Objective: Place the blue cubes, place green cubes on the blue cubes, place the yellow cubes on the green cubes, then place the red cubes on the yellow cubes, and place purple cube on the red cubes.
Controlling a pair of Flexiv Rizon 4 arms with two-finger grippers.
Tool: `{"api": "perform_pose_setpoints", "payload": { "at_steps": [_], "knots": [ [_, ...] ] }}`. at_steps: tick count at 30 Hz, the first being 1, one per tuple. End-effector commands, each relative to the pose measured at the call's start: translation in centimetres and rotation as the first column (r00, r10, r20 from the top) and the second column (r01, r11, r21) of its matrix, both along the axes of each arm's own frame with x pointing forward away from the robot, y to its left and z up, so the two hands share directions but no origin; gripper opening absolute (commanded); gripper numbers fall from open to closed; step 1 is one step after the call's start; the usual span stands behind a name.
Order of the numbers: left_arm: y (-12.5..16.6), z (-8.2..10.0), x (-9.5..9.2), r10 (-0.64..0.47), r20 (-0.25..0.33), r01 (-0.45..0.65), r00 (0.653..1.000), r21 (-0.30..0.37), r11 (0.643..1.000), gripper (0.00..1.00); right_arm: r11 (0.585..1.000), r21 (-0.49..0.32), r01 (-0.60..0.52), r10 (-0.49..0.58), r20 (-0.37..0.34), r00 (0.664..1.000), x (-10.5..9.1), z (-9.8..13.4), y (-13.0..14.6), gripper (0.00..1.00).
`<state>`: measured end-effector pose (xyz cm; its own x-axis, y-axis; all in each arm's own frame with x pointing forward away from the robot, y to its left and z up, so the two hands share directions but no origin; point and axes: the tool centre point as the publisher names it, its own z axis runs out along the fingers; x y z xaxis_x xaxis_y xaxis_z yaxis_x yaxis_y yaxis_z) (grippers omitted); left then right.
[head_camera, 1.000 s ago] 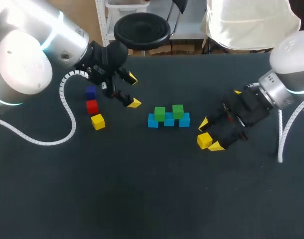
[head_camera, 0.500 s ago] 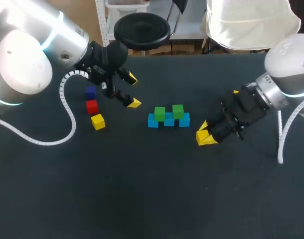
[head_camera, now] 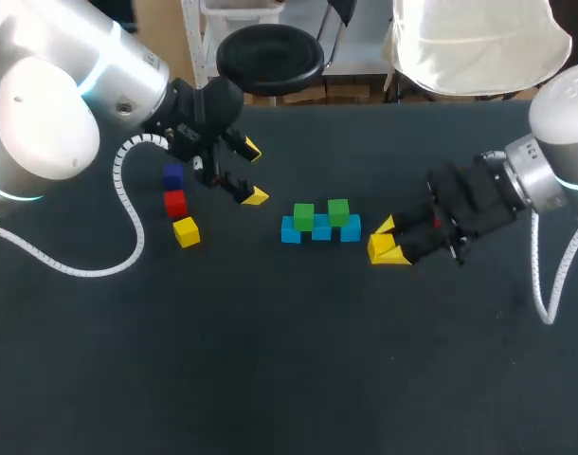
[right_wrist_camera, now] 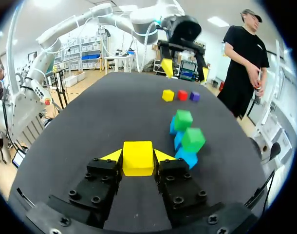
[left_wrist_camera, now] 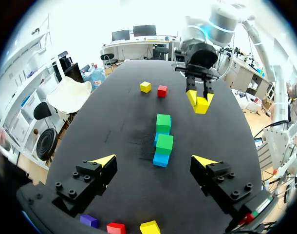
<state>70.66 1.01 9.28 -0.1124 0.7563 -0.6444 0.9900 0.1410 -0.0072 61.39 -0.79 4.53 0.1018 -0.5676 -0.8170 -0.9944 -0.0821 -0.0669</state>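
The right gripper (head_camera: 385, 248) pinches a yellow cube (right_wrist_camera: 138, 160) between its fingers, just beside the right end of a row of three blue cubes (head_camera: 320, 230). That row lies around the middle of the table (head_camera: 270, 360), somewhat nearer its far edge. Two green cubes (head_camera: 303, 215) sit on top of the row. The left gripper (head_camera: 253, 173) hangs with fingers spread, holding nothing, toward the far left corner. Beside it a purple cube (head_camera: 172, 175), a red cube (head_camera: 175, 203) and a second yellow cube (head_camera: 186, 231) lie in a line.
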Motion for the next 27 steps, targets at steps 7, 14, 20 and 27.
{"api": "perform_pose_setpoints", "payload": {
  "at_steps": [7,14,20,27],
  "knots": [
    [0.1,-0.1,-0.1,-0.002,0.004,0.002,1.000,-0.006,1.000,1.00,0.998,-0.059,0.017,-0.016,0.025,1.000,1.0,4.3,3.6,0.00],
    [0.1,-0.1,-0.1,-0.002,0.004,0.002,1.000,-0.006,1.000,1.00,0.998,-0.060,0.011,-0.009,0.032,0.999,2.4,5.9,5.4,0.00],
    [0.1,-0.1,-0.1,-0.002,0.004,0.002,1.000,-0.006,1.000,1.00,0.997,-0.074,0.002,0.000,0.034,0.999,3.4,6.8,6.7,0.00],
    [0.1,-0.1,-0.1,-0.002,0.004,0.002,1.000,-0.006,1.000,1.00,0.995,-0.102,-0.002,0.004,0.026,1.000,4.6,7.1,7.7,0.00]
  ]
}}
